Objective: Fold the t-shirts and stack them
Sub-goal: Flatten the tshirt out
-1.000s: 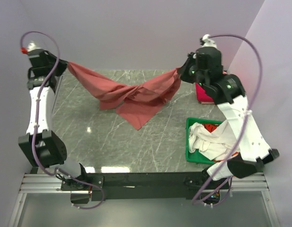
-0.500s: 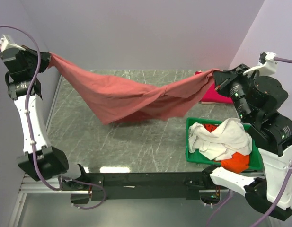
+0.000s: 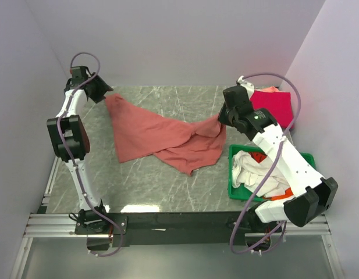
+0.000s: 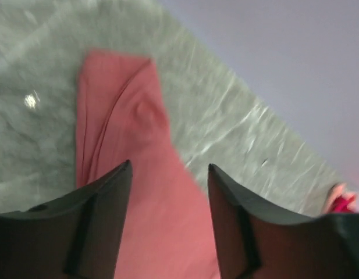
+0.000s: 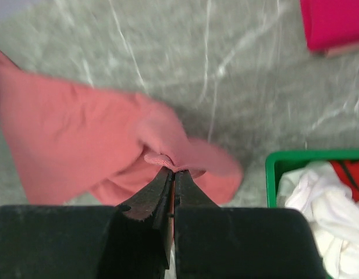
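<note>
Salmon-red t-shirt (image 3: 162,136) lay bunched, twisted toward 3 o'clock
Left gripper (image 4: 169,171) open, empty; right gripper (image 5: 172,174) pinched its hem; one-sided pull could twist it further

The right arm (image 3: 284,151) crosses the green tray (image 3: 232,180), hiding much of the white shirt (image 3: 249,171) and nearly all the orange shirt (image 3: 281,196) inside. Beyond the tray, the right wrist view's edge cuts the crimson shirt (image 5: 333,23).

Large salmon-red t-shirt (image 3: 162,136), rumpled and twisted, spread across the middle of the table (image 3: 138,186) with right edge lifted; crimson-pink t-shirt (image 3: 273,104), folded flat, far right corner; white t-shirt (image 3: 258,174), crumpled in green tray (image 3: 231,174), orange t-shirt (image 3: 285,193) just showing beneath.
</note>
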Motion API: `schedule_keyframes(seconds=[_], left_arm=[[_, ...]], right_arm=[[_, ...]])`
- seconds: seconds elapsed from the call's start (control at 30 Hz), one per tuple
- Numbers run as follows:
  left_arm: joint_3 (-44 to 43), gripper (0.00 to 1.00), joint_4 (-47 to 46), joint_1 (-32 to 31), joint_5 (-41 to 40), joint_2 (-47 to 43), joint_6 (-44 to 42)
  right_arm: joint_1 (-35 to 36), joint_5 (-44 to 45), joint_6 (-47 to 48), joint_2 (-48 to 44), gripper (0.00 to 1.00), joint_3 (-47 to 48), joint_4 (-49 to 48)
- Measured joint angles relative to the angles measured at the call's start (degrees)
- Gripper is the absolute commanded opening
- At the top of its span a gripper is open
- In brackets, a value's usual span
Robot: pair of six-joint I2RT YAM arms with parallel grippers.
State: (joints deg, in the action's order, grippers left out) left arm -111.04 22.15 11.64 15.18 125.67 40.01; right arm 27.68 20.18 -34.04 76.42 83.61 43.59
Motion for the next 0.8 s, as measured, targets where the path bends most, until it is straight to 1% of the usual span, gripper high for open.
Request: schedule_keyframes(seconds=[0.07,0.13,0.2,0.27,0.37,0.4,0.5,0.6,0.67,0.8], left_arm=[[0.63,0.67,1.86,-1.36,-0.13,0.5,-1.16],[4.55,0.67,1.75,-2.32,-0.33,-2.34,-2.82],[12.46,0.64,1.64,-2.8,-0.81,-8.59,-4.02],[21.44,0.57,0.98,-2.82,-1.66,-16.33,-4.68],[34.95,0.56,2.97,-3.3,-4.76,-29.88,-5.81],[38.23,0.55,3.74,-4.0,-6.27,-33.59,-6.27],[46.01,0.52,4.63,-7.56,-9.18,-40.61,-6.84],[53.44,0.52,5.97,-10.82,-10.43,-44.35,-6.82],[57.18,0.51,7.8,-11.26,-11.58,-45.4,-6.78],[59.14,0.5,11.21,-11.23,-15.02,-45.59,-6.51]], right_arm=[[0.02,-1.25,-1.01,0.68,0.0,-2.49,-0.02],[0.0,-2.14,-1.84,0.66,0.0,-4.28,-0.28],[0.0,-2.97,-2.6,0.63,0.0,-5.64,-1.05],[-0.04,-3.72,-3.21,0.66,0.0,-6.97,-2.01],[-0.09,-4.72,-4.09,1.16,0.0,-8.0,-3.19],[-0.11,-4.94,-4.2,1.53,0.0,-8.0,-3.43],[-0.09,-6.12,-4.68,3.23,0.0,-8.0,-4.83],[-0.09,-7.21,-4.9,4.72,0.0,-8.0,-5.42],[-0.09,-7.91,-4.92,5.01,0.0,-8.22,-6.08],[-0.09,-9.05,-4.92,4.94,0.0,-9.6,-7.72]])
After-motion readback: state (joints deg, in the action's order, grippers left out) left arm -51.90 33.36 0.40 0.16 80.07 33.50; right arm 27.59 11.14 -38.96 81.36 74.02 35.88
